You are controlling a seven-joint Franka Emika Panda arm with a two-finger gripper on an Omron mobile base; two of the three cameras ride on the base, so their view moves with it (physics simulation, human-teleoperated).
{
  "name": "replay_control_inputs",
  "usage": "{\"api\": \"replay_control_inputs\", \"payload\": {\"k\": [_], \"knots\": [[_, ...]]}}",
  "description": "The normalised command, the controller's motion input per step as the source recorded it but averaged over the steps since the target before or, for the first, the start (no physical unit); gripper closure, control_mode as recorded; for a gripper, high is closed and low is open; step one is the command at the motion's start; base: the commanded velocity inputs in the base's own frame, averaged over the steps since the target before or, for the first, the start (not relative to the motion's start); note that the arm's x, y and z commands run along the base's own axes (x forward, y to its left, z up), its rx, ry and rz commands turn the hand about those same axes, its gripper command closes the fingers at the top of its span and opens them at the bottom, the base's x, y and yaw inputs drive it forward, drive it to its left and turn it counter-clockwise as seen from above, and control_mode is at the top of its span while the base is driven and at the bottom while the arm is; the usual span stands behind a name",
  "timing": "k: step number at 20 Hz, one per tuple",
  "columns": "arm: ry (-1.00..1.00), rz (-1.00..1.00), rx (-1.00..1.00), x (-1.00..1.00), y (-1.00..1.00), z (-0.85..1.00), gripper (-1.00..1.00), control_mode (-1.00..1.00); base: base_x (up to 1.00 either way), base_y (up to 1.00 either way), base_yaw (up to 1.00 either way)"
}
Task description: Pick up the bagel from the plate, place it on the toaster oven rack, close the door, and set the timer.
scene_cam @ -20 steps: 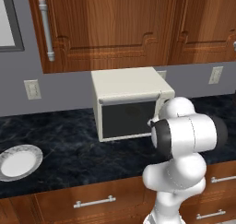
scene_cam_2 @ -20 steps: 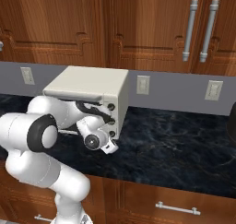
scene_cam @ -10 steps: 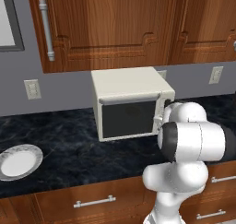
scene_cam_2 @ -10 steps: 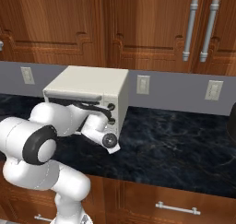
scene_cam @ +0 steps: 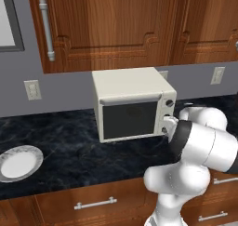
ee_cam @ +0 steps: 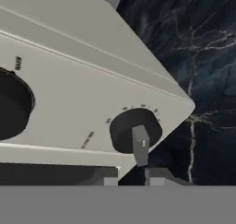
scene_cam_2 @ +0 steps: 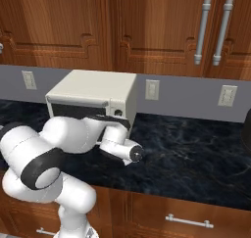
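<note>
The cream toaster oven [scene_cam: 130,85] stands on the dark counter with its glass door [scene_cam: 129,120] shut. The rack and the bagel are hidden behind the dark glass. My gripper [scene_cam: 167,126] is at the lowest of the three knobs on the oven's right front. In the hand view that knob [ee_cam: 124,126] sits just ahead of my gripper [ee_cam: 133,179], and its grey ridge reaches down between the narrowly set fingertips [ee_cam: 159,176]. I cannot tell whether they press on it. The white plate [scene_cam: 37,155] lies bare at the far left.
The dark marble counter [scene_cam_2: 196,149] runs on to the right of the oven. Brown wall cabinets [scene_cam: 121,25] hang just above the oven. Wall outlets [scene_cam_2: 152,89] are behind it and drawers [scene_cam: 95,204] are below the counter edge. A dark object [scene_cam_2: 246,134] stands at the far right.
The arm's elbow has swung to the right and the hand has shifted slightly right at the knob column. The oven, its shut door and the plate have not moved.
</note>
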Motion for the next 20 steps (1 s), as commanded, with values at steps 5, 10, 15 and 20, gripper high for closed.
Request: {"api": "replay_control_inputs", "payload": {"k": [5,10,15,20], "knots": [[-0.04,-0.02,0.00,-0.82,-0.51,0.44,1.00,-1.00,0.00,0.00,0.00],[-0.05,-0.08,0.00,-0.88,-0.47,0.39,1.00,-1.00,0.00,0.00,0.00],[-0.08,-0.10,0.00,-0.68,-0.17,0.42,1.00,-1.00,0.00,0.00,0.00],[-0.02,-0.11,0.00,-0.24,-0.01,0.38,1.00,-1.00,0.00,0.00,0.00]]}}
